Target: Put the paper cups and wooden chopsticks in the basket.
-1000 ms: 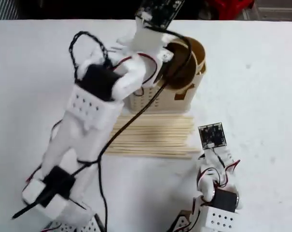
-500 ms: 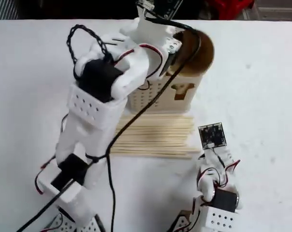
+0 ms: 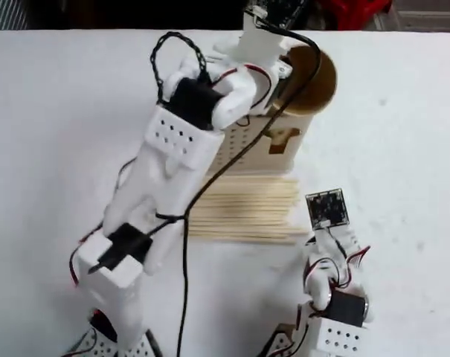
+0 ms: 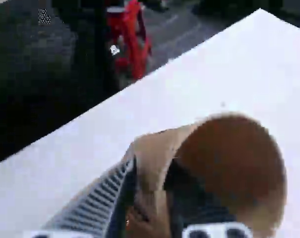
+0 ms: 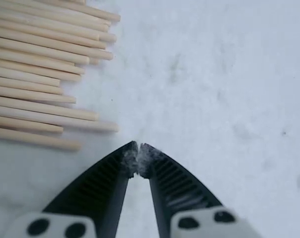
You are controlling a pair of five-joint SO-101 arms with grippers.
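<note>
Gripping a paper cup (image 4: pixel 224 163) by its wall, the left gripper (image 4: pixel 152 171) is clenched with one finger (image 4: pixel 107 196) outside the cup and the other inside its brown interior. In the high view the left arm reaches across the table (image 3: pixel 403 149) to the basket (image 3: pixel 273 145). The cup (image 3: pixel 314 74) is held tilted at the basket's far upper edge, its open mouth turned sideways. Whether the cup touches the basket rim cannot be determined.

The wooden chopsticks (image 3: pixel 243 208) lie side by side in a flat row on the table, just beside the near wall of the basket.

The right gripper (image 5: pixel 138 158) is closed on nothing, fingertips meeting, and sits low over the bare white table. It is near the ends of the chopsticks (image 5: pixel 40 74) but apart from them. The right arm (image 3: pixel 332 297) is folded at the near edge of the table.
</note>
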